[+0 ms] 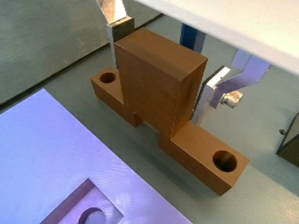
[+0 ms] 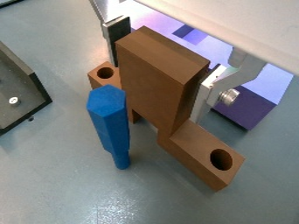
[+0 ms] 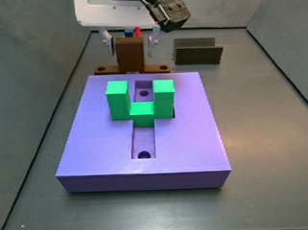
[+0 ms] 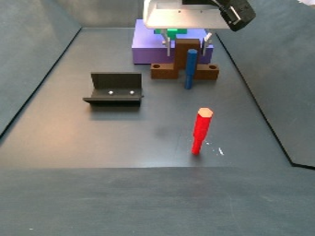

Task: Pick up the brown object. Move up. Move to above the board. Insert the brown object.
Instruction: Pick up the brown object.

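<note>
The brown object [image 1: 158, 83] rests on the grey floor just behind the board, its thick block upright and flat holed bars running out to both sides; it also shows in the other wrist view [image 2: 158, 83] and in both side views [image 3: 128, 53] [image 4: 209, 72]. My gripper [image 1: 162, 79] [image 2: 159, 70] straddles the upright block, with an open finger on each side. The lavender board [image 3: 196, 134] [image 4: 145, 41] [image 1: 47, 149] [image 2: 251, 96] lies flat with a central slot and the green U-shaped block [image 3: 139, 98] on top.
A blue post [image 2: 111, 122] [image 4: 191, 64] stands right beside the brown object. A red post [image 4: 201, 132] stands alone on the floor. The dark fixture [image 4: 113, 89] [image 3: 196, 52] [image 2: 17, 87] sits on the floor to one side. Grey walls enclose the floor.
</note>
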